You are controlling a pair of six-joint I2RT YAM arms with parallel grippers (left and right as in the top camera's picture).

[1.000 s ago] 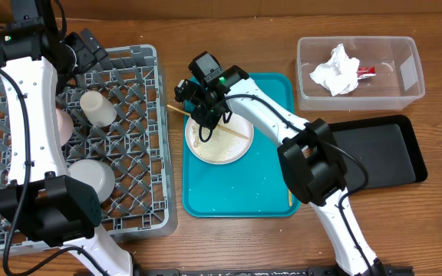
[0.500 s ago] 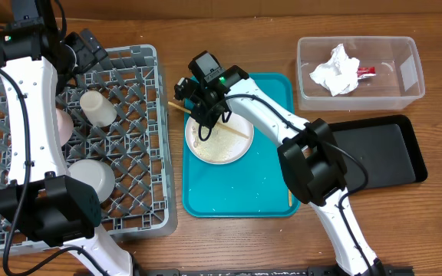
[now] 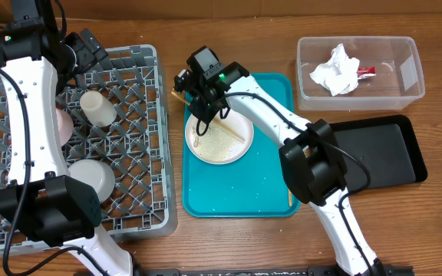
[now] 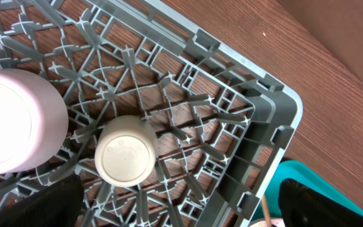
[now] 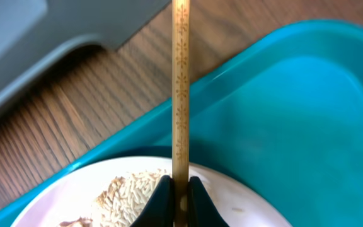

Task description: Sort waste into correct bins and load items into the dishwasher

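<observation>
**A:** Layout on the table?

**B:** The grey dish rack (image 3: pixel 140 165) filled the left side. The teal tray (image 3: pixel 236 192) sat in the middle, just right of it. The black tray (image 3: pixel 390 149) was on the right, and the clear tub (image 3: pixel 359 98) was beyond it at the far right.

**A:** Dishes?

**B:** The white plate (image 3: pixel 219 142) was on the far half of the teal tray. The rest were in the rack. A pale bowl (image 3: pixel 90 176) sat upside down on the near side. The pinkish bowl (image 3: pixel 62 126) was farther back, half hidden by the left arm. The small cup (image 3: pixel 97 107) was just right of it, with its flat base toward the left wrist camera.

**A:** Waste?

**B:** The napkin (image 3: pixel 336 69) and the red wrapper (image 3: pixel 365 72) were both in the clear tub, with the wrapper at the napkin's right edge. The rice crumbs (image 3: pixel 217 149) were piled on the plate. A few specks lay loose on the teal tray's near floor.

**A:** Grippers?

**B:** The left gripper (image 4: pixel 178 205) hung over the rack's far right corner. Its jaws were spread wide with nothing between them. The right gripper (image 5: pixel 180 195) was over the teal tray's far left corner, jaws pinched tight on a chopstick (image 5: pixel 180 94).

**A:** Where did that stick run?

**B:** From the fingertips it ran out over the plate edge, the tray rim and bare wood towards the rack. Its other end ran across the plate.
</observation>
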